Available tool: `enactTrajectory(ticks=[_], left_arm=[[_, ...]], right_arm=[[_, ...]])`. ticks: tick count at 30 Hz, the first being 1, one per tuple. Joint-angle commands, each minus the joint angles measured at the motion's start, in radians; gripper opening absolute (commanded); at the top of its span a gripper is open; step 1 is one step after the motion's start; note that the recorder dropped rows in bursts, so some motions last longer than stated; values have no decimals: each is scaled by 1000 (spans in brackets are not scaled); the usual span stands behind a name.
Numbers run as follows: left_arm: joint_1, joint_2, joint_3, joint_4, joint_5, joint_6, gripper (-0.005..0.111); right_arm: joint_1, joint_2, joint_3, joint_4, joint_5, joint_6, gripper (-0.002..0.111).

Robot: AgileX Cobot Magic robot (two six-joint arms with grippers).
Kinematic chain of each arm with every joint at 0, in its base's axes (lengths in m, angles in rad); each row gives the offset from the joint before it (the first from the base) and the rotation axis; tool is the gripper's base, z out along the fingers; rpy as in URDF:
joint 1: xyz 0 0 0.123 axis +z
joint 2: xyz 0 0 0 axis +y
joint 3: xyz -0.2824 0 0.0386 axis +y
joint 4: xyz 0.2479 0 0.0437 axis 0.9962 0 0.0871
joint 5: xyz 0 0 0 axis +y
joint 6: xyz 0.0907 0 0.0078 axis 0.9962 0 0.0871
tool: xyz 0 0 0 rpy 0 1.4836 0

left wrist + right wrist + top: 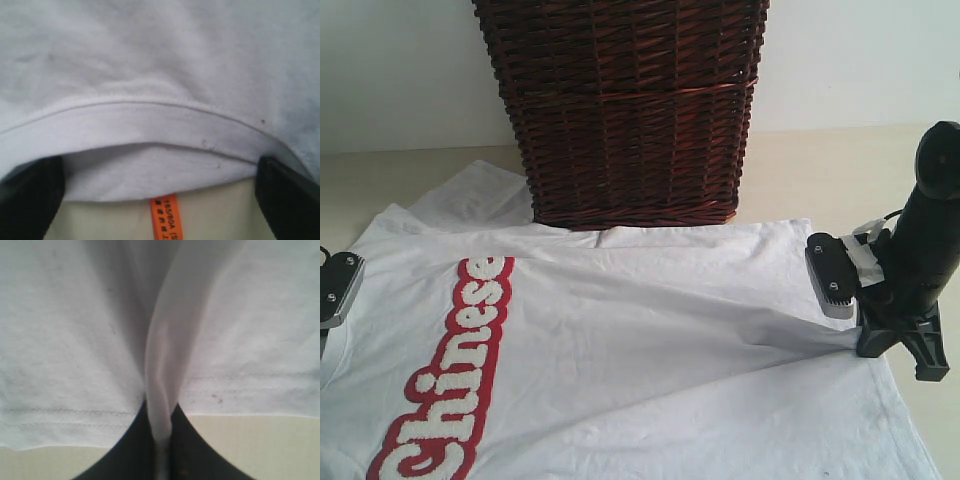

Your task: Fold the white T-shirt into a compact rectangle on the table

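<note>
Right gripper pinched the hem, left one gaped at the collar.

A dark wicker basket (620,110) stood at the back of the table (820,165), its base right up against the far edge of the white T-shirt (650,340) (one sleeve poked out beside it). The right arm stood upright at the shirt's right edge, and the right gripper (161,460) was clamped tight on a raised fold of hem, with cloth drawn taut toward it. The left gripper (160,200) sat low at the left edge with its jaws spread wide. The ribbed collar and orange tag (166,220) lay between them, nothing gripped. The shirt lay spread front up, its red-edged lettering showing.
</note>
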Motion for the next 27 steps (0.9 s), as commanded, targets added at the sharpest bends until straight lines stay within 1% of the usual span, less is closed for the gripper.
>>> enactTrajectory(ticks=[1, 15, 19, 27], left_arm=[[3, 31, 14, -6, 3, -10, 102], [3, 31, 14, -6, 3, -10, 102], [3, 31, 14, -6, 3, -10, 102], [3, 31, 14, -7, -20, 2, 102]], right_arm=[[-4, 25, 9, -23, -41, -5, 0], [-4, 25, 9, -21, -33, -5, 0], [-4, 25, 9, 34, -37, -5, 0], [-4, 25, 9, 40, -37, -5, 0]])
